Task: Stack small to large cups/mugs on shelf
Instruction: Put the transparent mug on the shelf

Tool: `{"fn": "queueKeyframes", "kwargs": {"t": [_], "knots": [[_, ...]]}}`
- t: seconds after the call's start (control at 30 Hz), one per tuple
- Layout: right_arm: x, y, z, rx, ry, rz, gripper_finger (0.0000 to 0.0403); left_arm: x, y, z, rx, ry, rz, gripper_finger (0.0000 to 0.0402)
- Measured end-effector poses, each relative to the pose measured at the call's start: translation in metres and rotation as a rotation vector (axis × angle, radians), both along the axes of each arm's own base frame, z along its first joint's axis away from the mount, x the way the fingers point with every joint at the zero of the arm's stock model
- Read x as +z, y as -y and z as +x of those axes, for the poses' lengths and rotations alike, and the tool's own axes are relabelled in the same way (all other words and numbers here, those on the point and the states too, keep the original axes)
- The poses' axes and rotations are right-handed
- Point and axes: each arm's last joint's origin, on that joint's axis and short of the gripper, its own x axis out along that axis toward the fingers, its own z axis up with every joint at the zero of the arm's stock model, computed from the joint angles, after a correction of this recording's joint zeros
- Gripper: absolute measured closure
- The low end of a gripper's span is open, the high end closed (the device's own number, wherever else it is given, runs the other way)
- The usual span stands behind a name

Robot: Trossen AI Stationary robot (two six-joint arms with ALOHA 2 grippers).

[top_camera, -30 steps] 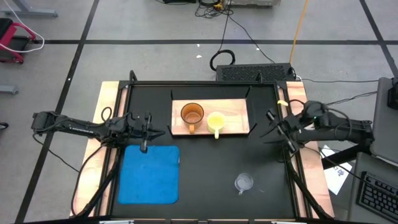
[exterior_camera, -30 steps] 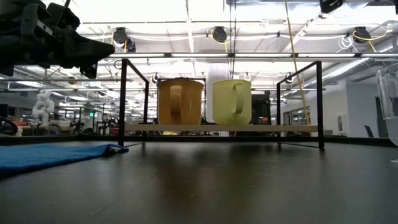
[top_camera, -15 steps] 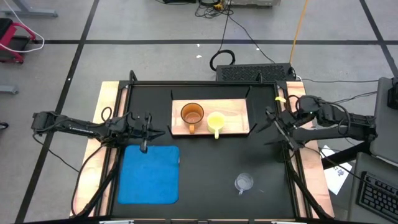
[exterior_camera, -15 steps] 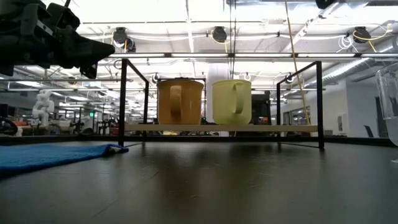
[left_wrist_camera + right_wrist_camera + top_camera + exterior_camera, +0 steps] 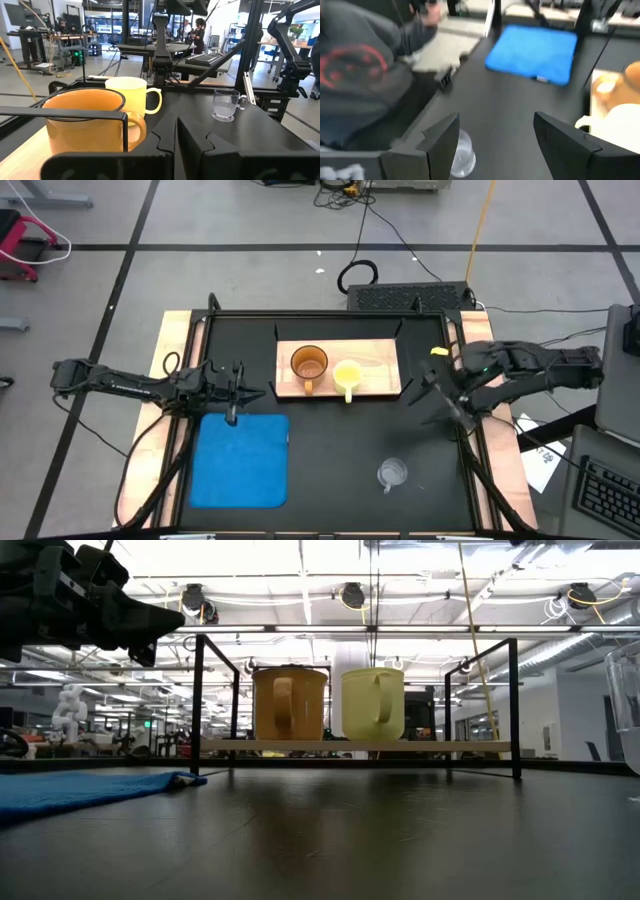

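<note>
Ahead of the right gripper (image 5: 440, 395) and well apart from it, the clear glass cup (image 5: 392, 473) stands alone on the black table (image 5: 330, 450); over the last second this gripper, fingers spread wide with nothing between them, has swung from the table's right edge inward toward the cup. Beside the gripper, the orange-brown mug (image 5: 309, 364) and yellow mug (image 5: 347, 374) already stand on the shelf (image 5: 385, 360), so the shift probably begins the reach for the last vessel. The left gripper (image 5: 232, 385) waits closed and empty by the blue mat (image 5: 240, 460).

Bare table (image 5: 350, 440) around glass cup (image 5: 392, 473) (unobstructed)
</note>
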Motion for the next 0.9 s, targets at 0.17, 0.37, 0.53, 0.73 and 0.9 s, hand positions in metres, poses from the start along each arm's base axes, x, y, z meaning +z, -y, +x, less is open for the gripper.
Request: {"fn": "queueKeyframes", "kwargs": {"t": [0.17,0.37,0.53,0.73,0.9], "knots": [[-0.017,-0.018,0.02,-0.005,-0.163,-0.037,0.0154,0.0,-0.001,0.0,0.024,-0.004,0.0,0.038],[-0.042,-0.053,0.043,0.063,-0.331,-0.098,0.0154,-0.001,-0.001,0.0,0.043,-0.009,-0.001,0.038],[-0.06,-0.074,0.054,0.009,-0.403,-0.189,0.0154,-0.001,-0.001,0.0,0.044,-0.011,-0.012,0.038],[-0.076,-0.09,0.066,-0.022,-0.452,-0.219,0.0154,-0.001,-0.001,0.0,0.043,-0.008,-0.013,0.038],[-0.087,-0.1,0.078,-0.001,-0.451,-0.236,0.0154,-0.001,-0.001,0.0,0.043,-0.007,-0.022,0.038]]}}
